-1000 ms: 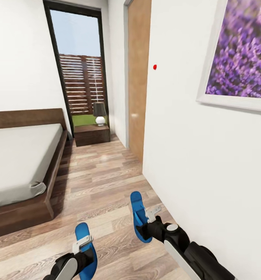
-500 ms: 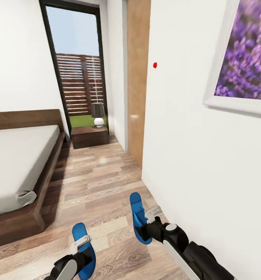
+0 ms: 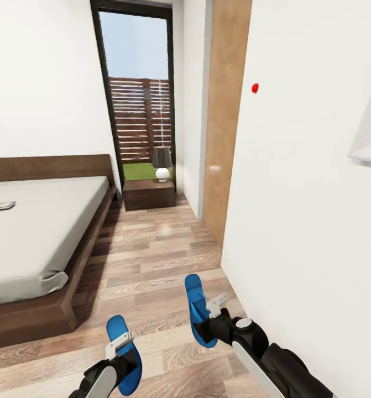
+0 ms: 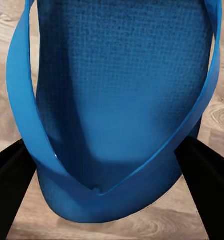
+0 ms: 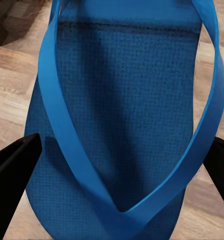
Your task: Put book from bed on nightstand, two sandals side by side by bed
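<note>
— Sandals? 
— One blue sandal [image 3: 120,354] is grasped by the left fingers [image 4: 9,185], the other sandal [image 3: 195,309] by the right fingers [image 5: 14,167]; neither is placed.
— Book? 
— The book [image 3: 0,206] is left on the bed [image 3: 41,232], far left.

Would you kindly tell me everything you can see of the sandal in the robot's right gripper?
The sandal is a flat, bright blue flip-flop with an elongated sole, finely textured and foam-like on top. A smooth Y-shaped strap of the same blue arches over it. The right gripper holds it at one end, a dark finger on each side, so it is carried above the wood floor, tilted on edge, its free end pointing ahead. Nothing else touches it.
</note>
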Controlling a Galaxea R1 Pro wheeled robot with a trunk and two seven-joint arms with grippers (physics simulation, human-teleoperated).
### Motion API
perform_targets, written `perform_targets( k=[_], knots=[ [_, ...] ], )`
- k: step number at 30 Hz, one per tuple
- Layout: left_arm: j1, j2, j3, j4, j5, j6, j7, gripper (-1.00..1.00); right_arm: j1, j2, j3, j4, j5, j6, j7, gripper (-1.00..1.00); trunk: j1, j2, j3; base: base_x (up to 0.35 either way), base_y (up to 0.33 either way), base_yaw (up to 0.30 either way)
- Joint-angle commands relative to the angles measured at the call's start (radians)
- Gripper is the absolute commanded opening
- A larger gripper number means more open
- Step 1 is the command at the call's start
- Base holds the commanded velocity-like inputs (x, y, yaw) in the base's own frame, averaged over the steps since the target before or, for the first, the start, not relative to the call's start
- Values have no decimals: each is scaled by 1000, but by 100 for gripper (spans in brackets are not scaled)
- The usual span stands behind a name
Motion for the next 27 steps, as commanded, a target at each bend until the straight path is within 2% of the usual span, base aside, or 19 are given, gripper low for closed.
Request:
perform_targets(
  k=[1, 7, 11, 12, 20, 27],
  knots=[
    [-2, 0, -3, 0, 6, 1, 8, -100, -1, -1, 2, -2, -10, 2, -9, -100, 0, -1, -1, 318, -161, 280],
    [-3, -2, 5, 5, 9, 1, 5, -100, -1, -1, 2, -2, -11, 2, -9, -100, 0, -1, -1, 316, -166, 280],
    [-4, -7, 38, 17, 18, 0, 2, -100, -1, -1, 2, -2, -11, 2, -9, -100, 0, -1, -1, 311, -182, 279],
    [-4, -14, 58, 24, 20, 1, 1, -100, -1, -1, 2, -2, -11, 2, -9, -100, 0, -1, -1, 309, -188, 279],
    [-4, -18, 70, 28, 21, 0, 1, -100, -1, 0, 3, -1, -11, 3, -9, -100, 0, -1, -1, 315, -106, 278],
    [-4, -19, 72, 29, 21, -7, 7, -100, -1, 2, 3, 2, -11, 4, -7, -100, 0, -1, -1, 322, 31, 280]
  ],
)
